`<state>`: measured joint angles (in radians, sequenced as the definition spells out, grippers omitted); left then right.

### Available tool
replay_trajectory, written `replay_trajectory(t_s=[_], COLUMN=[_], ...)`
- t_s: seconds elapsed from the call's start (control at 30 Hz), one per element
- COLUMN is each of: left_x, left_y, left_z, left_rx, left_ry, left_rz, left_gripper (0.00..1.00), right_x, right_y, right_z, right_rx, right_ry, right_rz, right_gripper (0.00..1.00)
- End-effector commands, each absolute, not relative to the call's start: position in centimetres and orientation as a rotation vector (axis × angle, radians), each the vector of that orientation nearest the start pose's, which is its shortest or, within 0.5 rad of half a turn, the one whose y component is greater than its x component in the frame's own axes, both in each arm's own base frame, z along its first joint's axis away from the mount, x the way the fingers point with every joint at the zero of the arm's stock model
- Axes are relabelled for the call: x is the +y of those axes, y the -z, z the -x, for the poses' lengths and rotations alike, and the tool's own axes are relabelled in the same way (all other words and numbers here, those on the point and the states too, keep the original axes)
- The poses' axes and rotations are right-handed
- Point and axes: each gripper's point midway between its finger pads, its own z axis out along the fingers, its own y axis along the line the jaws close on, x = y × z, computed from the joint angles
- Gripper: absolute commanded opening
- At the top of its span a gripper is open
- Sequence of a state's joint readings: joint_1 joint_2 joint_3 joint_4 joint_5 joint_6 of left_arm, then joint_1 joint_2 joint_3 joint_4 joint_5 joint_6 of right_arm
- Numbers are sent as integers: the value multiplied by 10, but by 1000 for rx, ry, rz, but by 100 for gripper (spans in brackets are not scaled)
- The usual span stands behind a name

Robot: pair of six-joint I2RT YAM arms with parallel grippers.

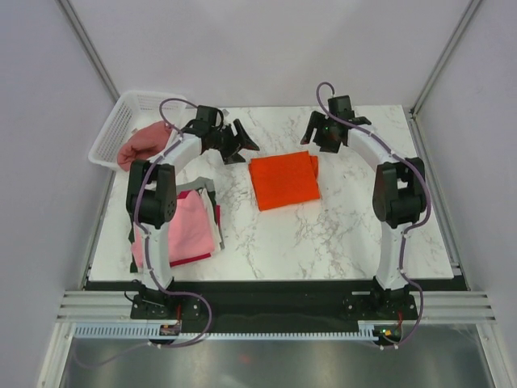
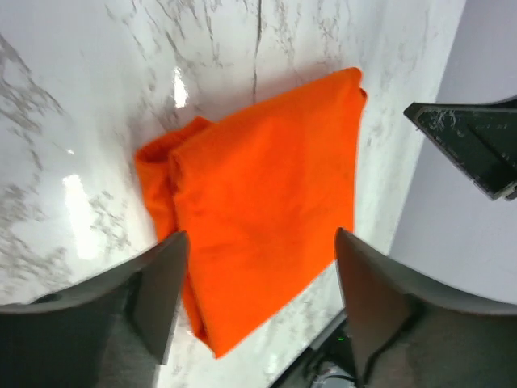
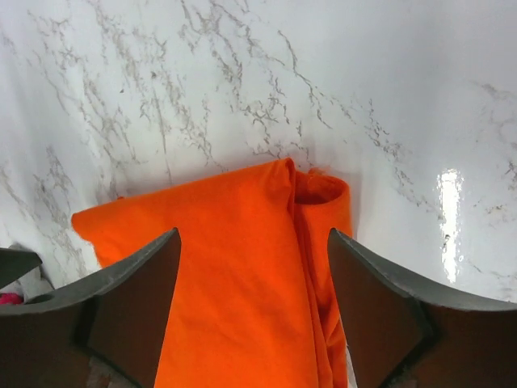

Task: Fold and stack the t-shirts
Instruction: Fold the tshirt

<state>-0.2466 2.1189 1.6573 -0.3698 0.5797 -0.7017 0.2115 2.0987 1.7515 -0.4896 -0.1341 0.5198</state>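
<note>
A bright orange t-shirt (image 1: 284, 179) lies folded into a rectangle on the marble table (image 1: 347, 234), just behind the middle. My left gripper (image 1: 240, 145) hovers open at its back left corner, holding nothing. My right gripper (image 1: 319, 137) hovers open at its back right corner, also holding nothing. In the left wrist view the orange t-shirt (image 2: 258, 186) lies flat below the open left gripper (image 2: 260, 236). The right wrist view shows the orange t-shirt (image 3: 226, 210) with its doubled edge under the open right gripper (image 3: 254, 234). A light pink t-shirt (image 1: 194, 226) tops a stack at the left, partly hidden by my left arm.
A white mesh basket (image 1: 113, 129) stands at the back left corner with a dusty rose t-shirt (image 1: 141, 144) bunched in it. Red and dark cloth edges (image 1: 190, 260) stick out under the pink stack. Grey walls close in the table at the back and sides.
</note>
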Motion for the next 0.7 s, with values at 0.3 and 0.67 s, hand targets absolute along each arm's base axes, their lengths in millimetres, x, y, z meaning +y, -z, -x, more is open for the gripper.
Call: replay_trajectory(t_s=[0.3, 0.67], left_x=[-245, -249], left_y=[-104, -62], left_z=[-461, -458], left_rx=[2525, 2601], left_ry=[948, 827], left_rz=[188, 267], left_gripper=[92, 95], right_x=[148, 152], right_y=[-108, -50], right_z=[-513, -506], right_rx=[2316, 2423], right_ry=[-623, -640], right_rz=[-215, -221], right_gripper=[74, 79])
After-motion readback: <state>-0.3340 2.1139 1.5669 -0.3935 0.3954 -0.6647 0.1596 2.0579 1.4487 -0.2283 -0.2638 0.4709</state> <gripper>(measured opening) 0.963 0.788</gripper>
